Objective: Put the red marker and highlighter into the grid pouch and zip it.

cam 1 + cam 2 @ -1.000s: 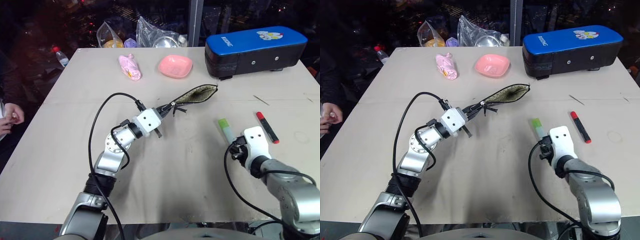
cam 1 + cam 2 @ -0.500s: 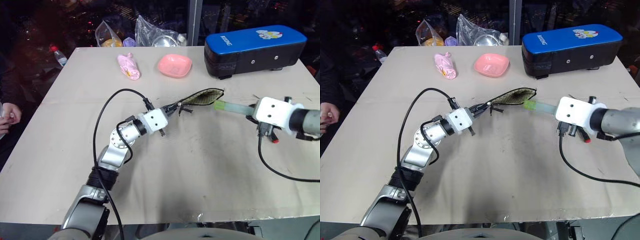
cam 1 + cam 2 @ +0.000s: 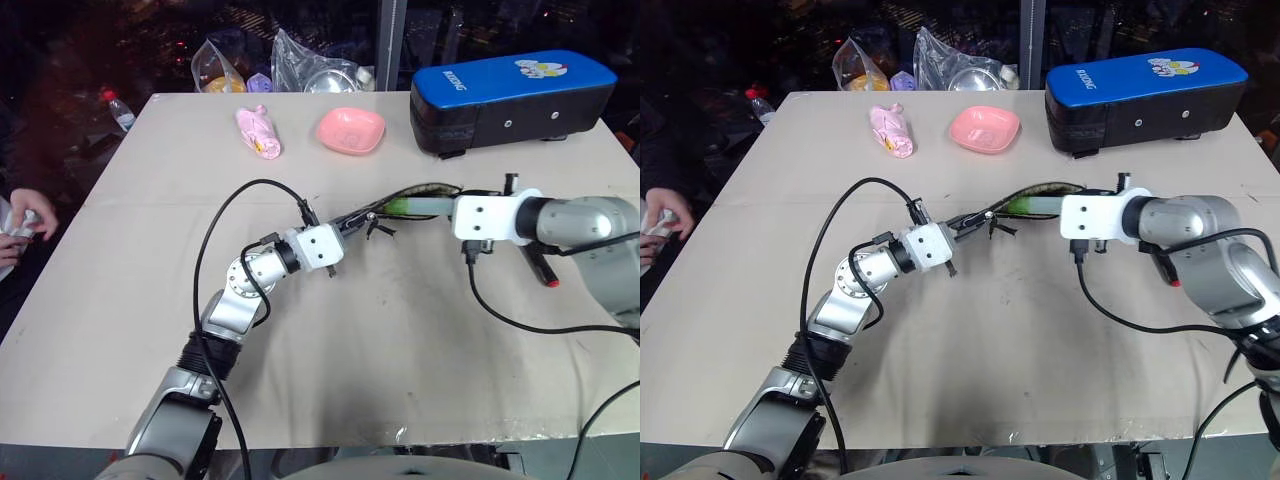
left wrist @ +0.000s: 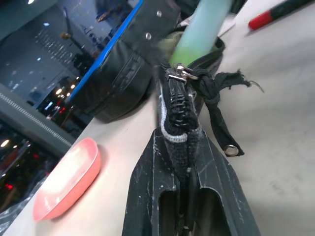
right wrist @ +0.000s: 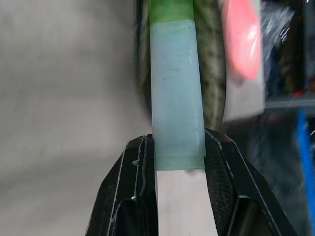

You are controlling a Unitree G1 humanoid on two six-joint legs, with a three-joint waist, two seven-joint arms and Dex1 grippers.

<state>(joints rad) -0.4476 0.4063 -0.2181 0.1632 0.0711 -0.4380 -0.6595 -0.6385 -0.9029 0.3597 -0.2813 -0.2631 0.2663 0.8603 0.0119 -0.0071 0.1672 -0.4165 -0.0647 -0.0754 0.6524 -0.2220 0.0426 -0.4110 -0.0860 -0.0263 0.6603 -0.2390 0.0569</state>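
The grid pouch (image 3: 405,196) hangs above the table's middle, mouth open and beige lining showing. My left gripper (image 3: 345,222) is shut on its zipper end (image 4: 178,132), with the dark pull dangling beside it. My right gripper (image 5: 179,141) is shut on the pale end of the highlighter (image 3: 418,206). It holds the highlighter level, with the lime cap end (image 5: 171,10) pushed between the pouch's lips. The red marker (image 3: 1167,270) lies on the table to the right, partly behind my right arm.
A blue-topped black case (image 3: 510,100) stands at the back right. A pink dish (image 3: 350,130) and a pink crumpled thing (image 3: 258,133) lie behind the pouch. Plastic bags (image 3: 310,70) sit at the far edge. A person's hand (image 3: 20,215) rests at the left edge.
My right gripper lifted the highlighter off the table, rolled, and swung left until its cap end entered the pouch mouth. My left gripper shifted slightly right with the pouch.
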